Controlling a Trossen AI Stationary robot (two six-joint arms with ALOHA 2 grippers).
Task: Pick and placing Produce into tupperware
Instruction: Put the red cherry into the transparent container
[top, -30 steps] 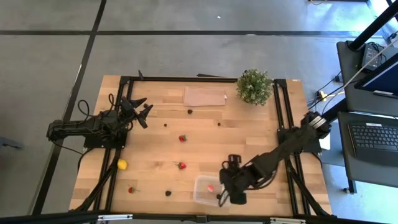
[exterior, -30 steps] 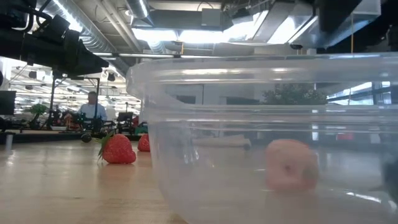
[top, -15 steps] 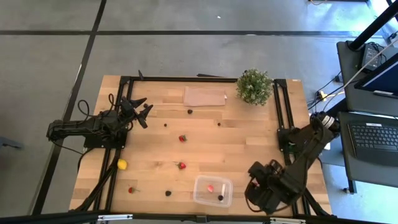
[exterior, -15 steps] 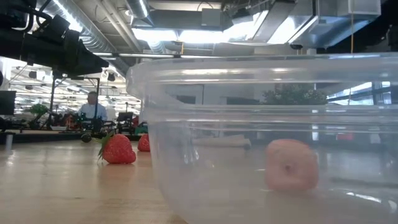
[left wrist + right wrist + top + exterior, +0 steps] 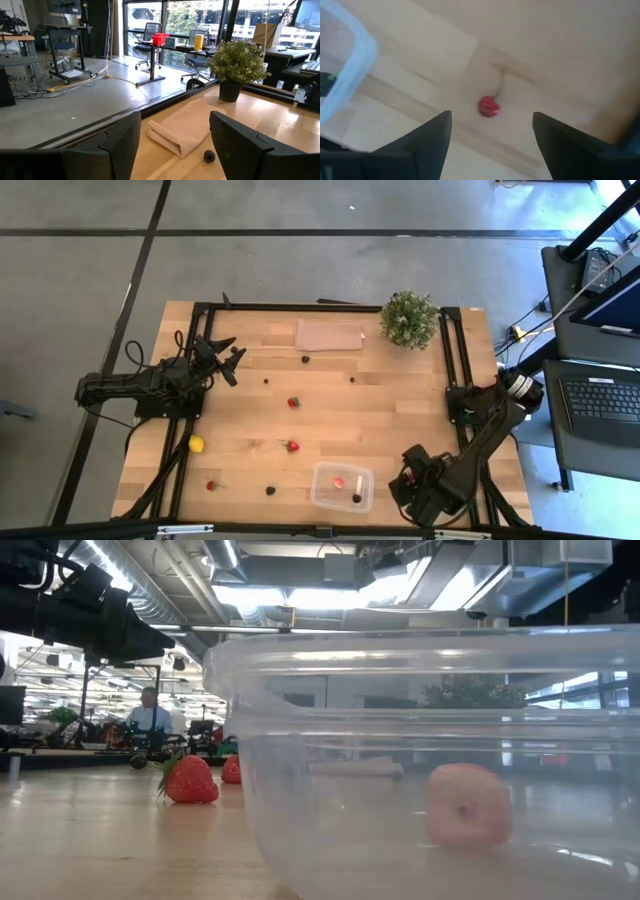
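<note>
The clear tupperware [image 5: 342,487] sits near the table's near edge and fills the low view [image 5: 430,760]. Inside it lie a pink-red piece [image 5: 338,482] [image 5: 468,805] and a dark berry [image 5: 356,498]. My right gripper [image 5: 407,480] [image 5: 491,119] hangs open just right of the tub, fingers pointing down on either side of a small red piece [image 5: 490,107] on the wood, without touching it. My left gripper [image 5: 226,358] [image 5: 175,140] waits open at the far left. Strawberries [image 5: 293,402] [image 5: 292,446] [image 5: 212,485], a lemon [image 5: 197,444] and dark berries [image 5: 305,360] [image 5: 270,490] lie scattered on the table.
A bushy potted plant [image 5: 408,319] and a flat brownish sheet [image 5: 329,335] stand at the far edge. Two more dark berries [image 5: 267,379] [image 5: 352,379] lie mid-table. Black rails [image 5: 452,360] run along both sides. A desk with a laptop [image 5: 600,395] is right of the table.
My right gripper has drawn back from above the tub's near right corner toward the table's right edge, and now hangs beside the tub. A dark berry shows in the tub where the gripper stood. The left arm has kept still.
</note>
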